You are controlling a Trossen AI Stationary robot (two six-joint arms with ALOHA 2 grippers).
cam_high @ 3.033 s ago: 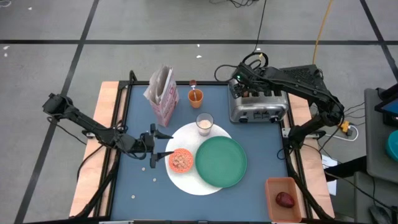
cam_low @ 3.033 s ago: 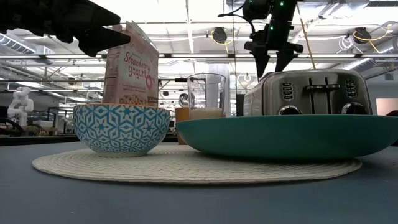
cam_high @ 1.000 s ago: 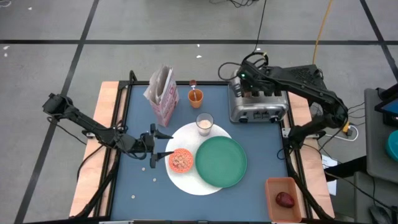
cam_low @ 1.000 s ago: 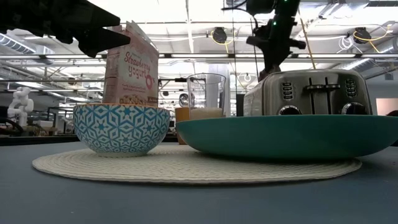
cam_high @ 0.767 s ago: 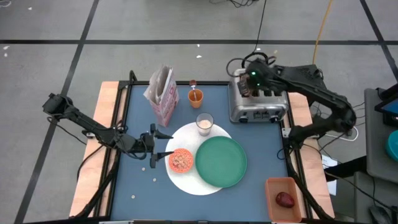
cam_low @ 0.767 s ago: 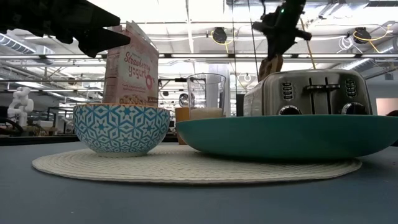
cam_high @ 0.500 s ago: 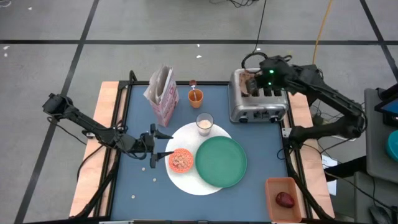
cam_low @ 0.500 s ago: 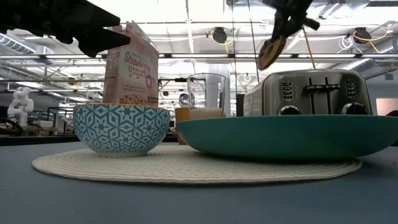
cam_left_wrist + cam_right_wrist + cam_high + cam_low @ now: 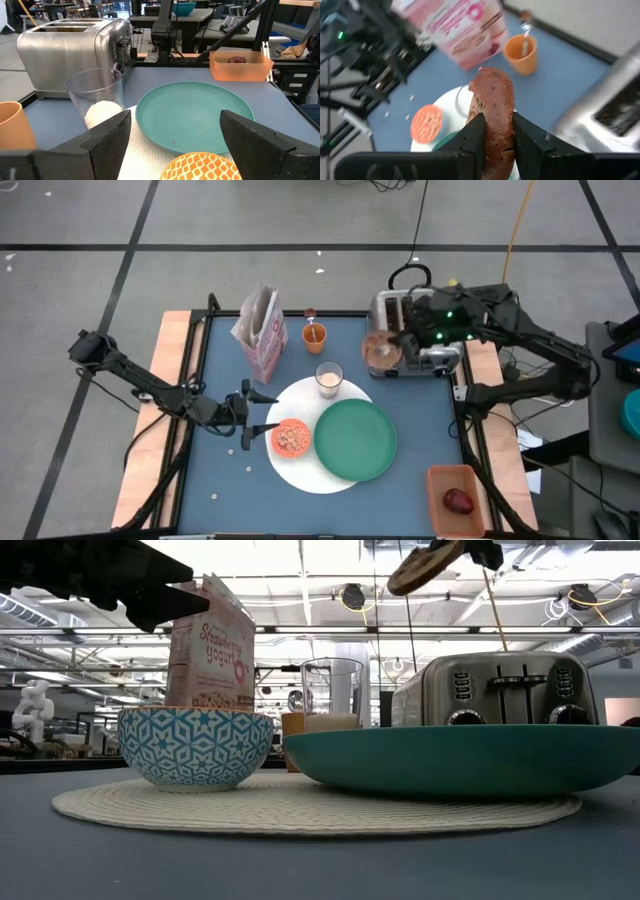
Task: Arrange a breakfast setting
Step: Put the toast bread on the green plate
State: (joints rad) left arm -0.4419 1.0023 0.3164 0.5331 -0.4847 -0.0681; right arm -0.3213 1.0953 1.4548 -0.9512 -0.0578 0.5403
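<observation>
My right gripper [image 9: 396, 348] is shut on a brown bagel [image 9: 379, 352], high above the near left corner of the silver toaster [image 9: 425, 340]. A green plate [image 9: 355, 440] and a small patterned bowl [image 9: 291, 438] rest on the large white placemat [image 9: 300, 472]. The milk glass [image 9: 329, 378] stands at that placemat's far rim. Farther back stand the orange cup [image 9: 315, 336], with a spoon [image 9: 524, 44] in it, and the pink cereal box [image 9: 260, 330]. My left gripper [image 9: 262, 412] is open just left of the bowl. My right gripper pinches the bagel between its two fingers [image 9: 474, 134], one on each flat face, at the rim nearest the wrist [image 9: 493, 142]. The fingers come from the table's right, slanting down. The bagel sticks out past the fingertips, tilted [image 9: 425, 565], clear of the toaster.
A tan bin [image 9: 455, 480] at the near right corner holds a dark-red fruit [image 9: 459, 501]. A few crumbs [image 9: 232, 452] lie on the blue table left of the white placemat. Open table lies along the near left side.
My right gripper has drawn the bagel up out of the toaster, risen, and swung toward the table's near edge and left. It has tipped from pointing steeply down to a shallower slant, so the bagel has gone from upright to tilted.
</observation>
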